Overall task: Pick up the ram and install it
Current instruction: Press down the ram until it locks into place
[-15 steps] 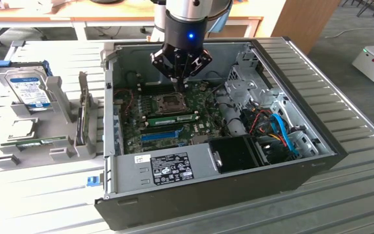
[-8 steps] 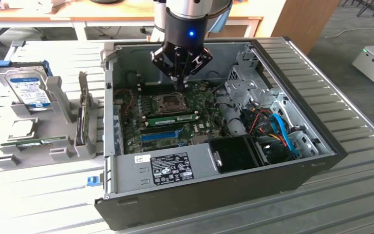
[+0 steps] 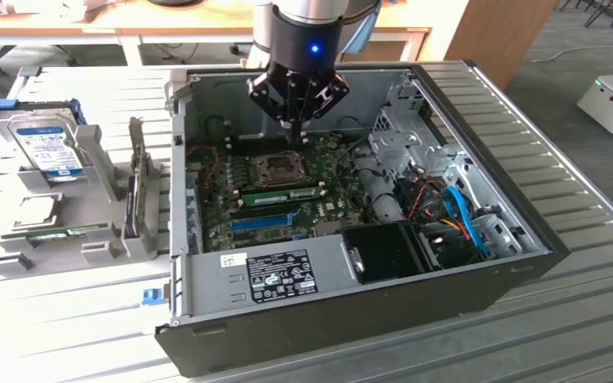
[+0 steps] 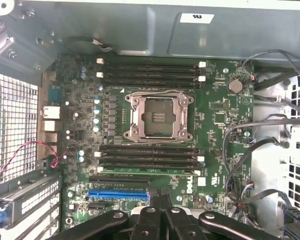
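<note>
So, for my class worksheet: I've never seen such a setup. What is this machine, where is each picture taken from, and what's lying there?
The machine is a robot arm ending in a pincer. The pincer is shut, with nothing in it, above an open computer case on a slatted metal table. The exterior view comes from a camera off the arm. The wrist view looks from the arm's wrist onto the motherboard. One green memory stick sits in a slot beside the empty processor socket. On the exterior view's left, a grey rack holds a hard drive and another green stick.
</note>
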### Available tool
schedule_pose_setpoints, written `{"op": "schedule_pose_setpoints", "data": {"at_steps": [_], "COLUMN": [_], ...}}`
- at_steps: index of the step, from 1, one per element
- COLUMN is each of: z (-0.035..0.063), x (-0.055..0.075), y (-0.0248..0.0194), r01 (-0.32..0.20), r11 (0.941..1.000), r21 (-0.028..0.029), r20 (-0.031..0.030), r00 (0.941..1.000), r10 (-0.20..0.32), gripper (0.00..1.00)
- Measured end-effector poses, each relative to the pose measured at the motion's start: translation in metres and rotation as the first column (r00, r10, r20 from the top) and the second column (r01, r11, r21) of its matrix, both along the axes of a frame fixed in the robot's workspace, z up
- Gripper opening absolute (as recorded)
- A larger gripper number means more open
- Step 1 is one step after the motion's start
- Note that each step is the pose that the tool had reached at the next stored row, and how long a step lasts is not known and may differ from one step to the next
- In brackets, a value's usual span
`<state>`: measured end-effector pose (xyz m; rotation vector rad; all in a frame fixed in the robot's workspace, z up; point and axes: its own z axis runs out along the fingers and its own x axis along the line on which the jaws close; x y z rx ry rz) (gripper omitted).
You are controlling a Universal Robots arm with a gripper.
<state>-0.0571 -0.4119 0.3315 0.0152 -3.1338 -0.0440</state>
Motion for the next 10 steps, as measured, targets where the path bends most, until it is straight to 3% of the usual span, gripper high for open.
{"op": "schedule_pose_setpoints", "data": {"at_steps": [10], "z": [0.0033], "x": [0.0000], "y": [0.0000], "r01": [0.000], "r11": [1.0000], "r21": [0.0000], "r20": [-0.0001], "r00": [1.0000], "r10": [0.000], "gripper": [0.11]}}
